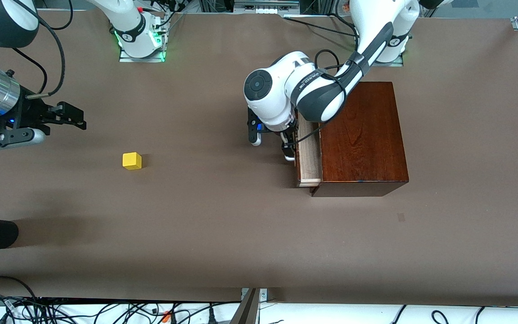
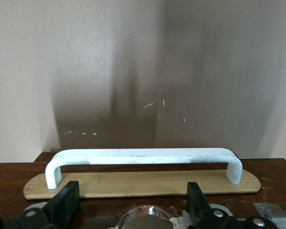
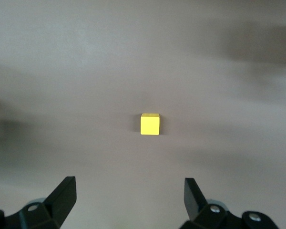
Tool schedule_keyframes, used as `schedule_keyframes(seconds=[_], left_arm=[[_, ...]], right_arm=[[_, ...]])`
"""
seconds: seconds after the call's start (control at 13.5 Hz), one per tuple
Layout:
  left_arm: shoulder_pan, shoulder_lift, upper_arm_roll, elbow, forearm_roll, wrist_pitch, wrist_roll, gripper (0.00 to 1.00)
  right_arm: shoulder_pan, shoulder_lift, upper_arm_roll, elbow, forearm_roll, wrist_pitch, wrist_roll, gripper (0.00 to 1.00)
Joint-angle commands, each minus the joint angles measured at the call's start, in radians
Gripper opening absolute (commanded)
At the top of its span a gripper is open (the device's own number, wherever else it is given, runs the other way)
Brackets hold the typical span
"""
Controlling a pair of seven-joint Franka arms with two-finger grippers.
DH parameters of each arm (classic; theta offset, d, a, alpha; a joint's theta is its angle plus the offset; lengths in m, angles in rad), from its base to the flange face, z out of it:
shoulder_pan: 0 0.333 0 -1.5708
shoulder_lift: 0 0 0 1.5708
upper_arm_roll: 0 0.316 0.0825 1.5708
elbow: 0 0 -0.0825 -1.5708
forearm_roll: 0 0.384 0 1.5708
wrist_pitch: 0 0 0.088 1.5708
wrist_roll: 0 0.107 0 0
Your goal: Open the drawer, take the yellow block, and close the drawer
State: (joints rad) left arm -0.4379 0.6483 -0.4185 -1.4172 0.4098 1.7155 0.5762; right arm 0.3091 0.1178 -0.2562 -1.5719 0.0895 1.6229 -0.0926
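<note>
The left gripper (image 1: pixel 273 146) is hanging with fingers spread just in front of the drawer (image 1: pixel 309 155), whose white bar handle (image 2: pixel 143 160) is running crosswise between the jaws; the drawer is standing slightly out of the mahogany box (image 1: pixel 361 135). The right gripper (image 1: pixel 68 118), also spread, is waiting toward the right arm's end of the brown table (image 1: pixel 223 234), the yellow block (image 1: pixel 131 160) lying well apart from the box, nearer the front camera

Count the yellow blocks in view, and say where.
1. The small bright yellow cube sits on the bare brown table, toward the right arm's end, apart from the glossy dark mahogany box. The pale wood drawer is only partly open, so more could be hidden inside.
</note>
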Motion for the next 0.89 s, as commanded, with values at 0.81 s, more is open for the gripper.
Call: schedule_keyframes(seconds=[0.81], left_arm=[[0.087,-0.064,0.012,-0.060,0.087,-0.116,0.057,1.00]], right_arm=[[-0.117,-0.035,0.125,-0.017,-0.033,-0.018,-0.015,1.00]])
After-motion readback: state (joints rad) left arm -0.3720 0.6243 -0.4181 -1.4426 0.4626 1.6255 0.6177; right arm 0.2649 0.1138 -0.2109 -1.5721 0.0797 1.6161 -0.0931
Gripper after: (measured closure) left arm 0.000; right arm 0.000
